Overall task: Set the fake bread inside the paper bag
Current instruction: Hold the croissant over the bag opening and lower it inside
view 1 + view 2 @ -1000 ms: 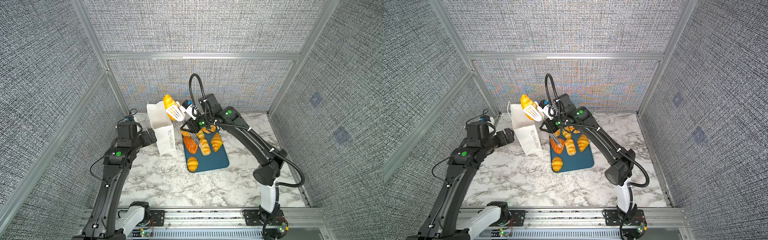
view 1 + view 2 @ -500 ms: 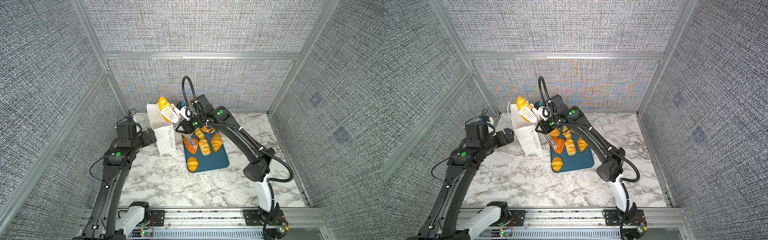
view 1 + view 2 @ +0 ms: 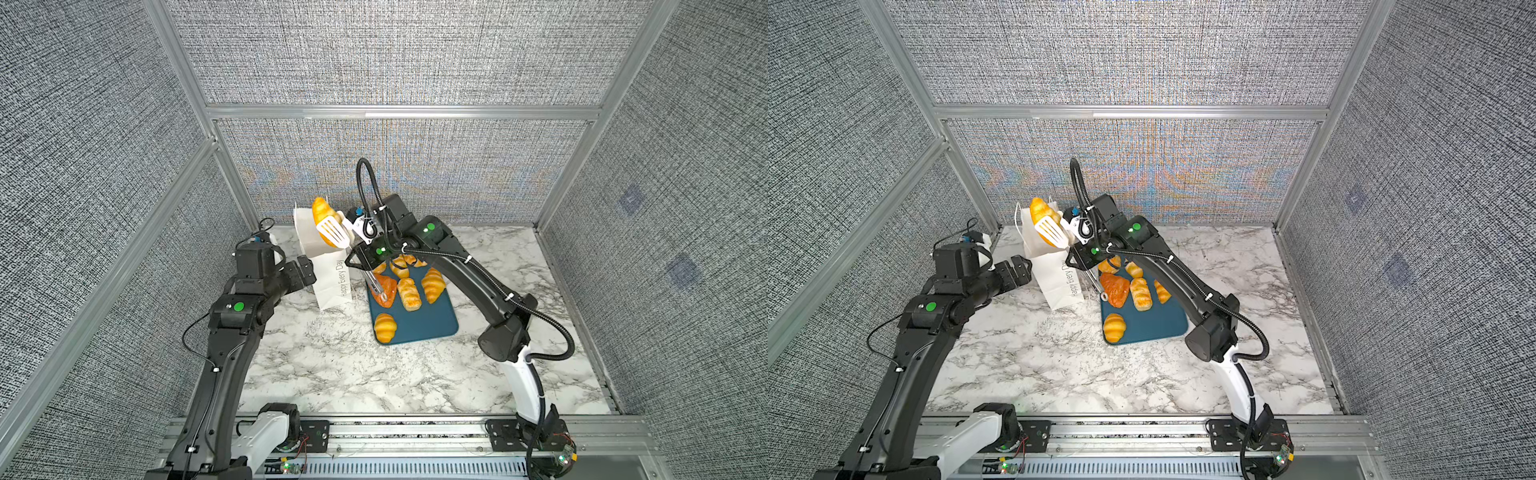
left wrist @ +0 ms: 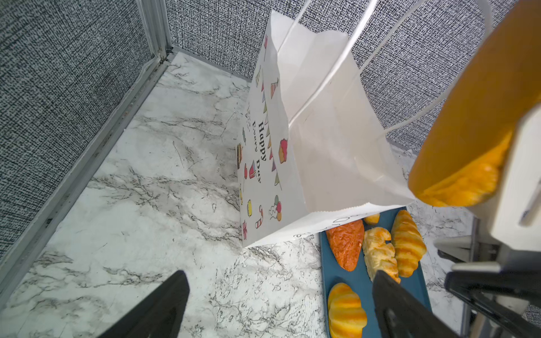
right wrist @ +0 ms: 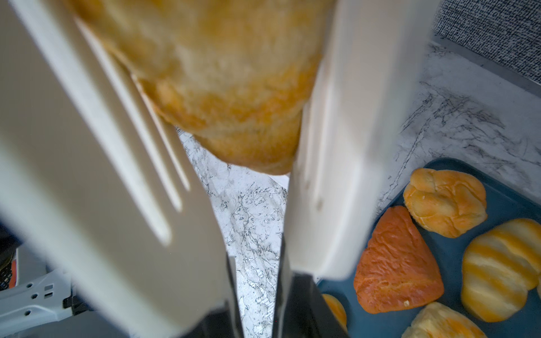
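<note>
The white paper bag (image 3: 328,278) (image 3: 1054,278) (image 4: 322,131) stands upright with its mouth open, left of the tray. My right gripper (image 3: 359,230) (image 5: 254,316) is shut on white slotted tongs (image 3: 332,230) (image 3: 1050,232) (image 5: 87,146). The tongs clamp a golden piece of fake bread (image 3: 322,212) (image 3: 1040,210) (image 4: 483,117) (image 5: 219,73) high over the bag's rim. Several more fake breads lie on the teal tray (image 3: 432,324), among them a reddish triangle (image 3: 384,286) (image 5: 395,260). My left gripper (image 3: 305,270) (image 4: 278,301) is open and empty beside the bag.
The tray (image 3: 1158,324) (image 4: 330,275) lies on the marble table right of the bag, under the right arm's forearm. Grey fabric walls with aluminium posts enclose the table; a corner post (image 4: 152,26) stands close behind the bag.
The right arm has carried the tongs and the clamped bread leftward, from above the bag's right rim to further over the bag's mouth. The left arm has not moved.
</note>
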Controlling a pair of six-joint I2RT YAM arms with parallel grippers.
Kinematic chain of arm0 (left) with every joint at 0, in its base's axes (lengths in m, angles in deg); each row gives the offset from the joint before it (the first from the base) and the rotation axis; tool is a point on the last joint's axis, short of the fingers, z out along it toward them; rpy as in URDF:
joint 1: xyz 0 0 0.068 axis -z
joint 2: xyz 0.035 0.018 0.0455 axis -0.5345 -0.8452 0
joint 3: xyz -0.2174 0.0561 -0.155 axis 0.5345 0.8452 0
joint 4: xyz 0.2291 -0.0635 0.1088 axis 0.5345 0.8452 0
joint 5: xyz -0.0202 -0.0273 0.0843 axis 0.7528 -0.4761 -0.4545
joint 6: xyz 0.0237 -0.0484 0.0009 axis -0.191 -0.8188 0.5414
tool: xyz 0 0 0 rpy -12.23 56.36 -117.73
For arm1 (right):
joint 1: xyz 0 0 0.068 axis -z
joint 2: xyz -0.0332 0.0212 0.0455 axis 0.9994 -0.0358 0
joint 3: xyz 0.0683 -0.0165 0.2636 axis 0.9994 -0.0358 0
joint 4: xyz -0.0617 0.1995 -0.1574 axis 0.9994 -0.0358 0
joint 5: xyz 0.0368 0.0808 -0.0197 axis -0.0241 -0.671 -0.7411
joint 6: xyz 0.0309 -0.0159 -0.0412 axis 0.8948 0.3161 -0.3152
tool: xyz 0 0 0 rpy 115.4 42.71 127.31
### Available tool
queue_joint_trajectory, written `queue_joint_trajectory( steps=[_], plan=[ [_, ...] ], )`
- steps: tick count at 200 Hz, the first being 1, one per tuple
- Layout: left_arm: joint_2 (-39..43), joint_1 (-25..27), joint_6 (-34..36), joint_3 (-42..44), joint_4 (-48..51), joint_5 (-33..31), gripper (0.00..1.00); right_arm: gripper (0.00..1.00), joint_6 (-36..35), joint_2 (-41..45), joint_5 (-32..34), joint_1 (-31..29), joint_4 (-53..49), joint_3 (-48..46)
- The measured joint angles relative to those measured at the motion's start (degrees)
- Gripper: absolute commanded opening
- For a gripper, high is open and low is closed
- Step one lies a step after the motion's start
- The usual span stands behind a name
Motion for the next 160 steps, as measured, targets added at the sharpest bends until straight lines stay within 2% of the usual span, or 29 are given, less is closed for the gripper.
queue_joint_trajectory(
  steps=[83,160],
  plan=[
    [0.2,0.0,0.0,1.1,-0.3,1.8,0.98,0.37,4.0,-1.9,0.7,-0.5,3.1,0.7],
    [0.8,0.0,0.0,2.6,-0.3,2.0,0.98,0.45,4.9,-3.1,3.7,-0.9,3.3,1.7]
  ],
)
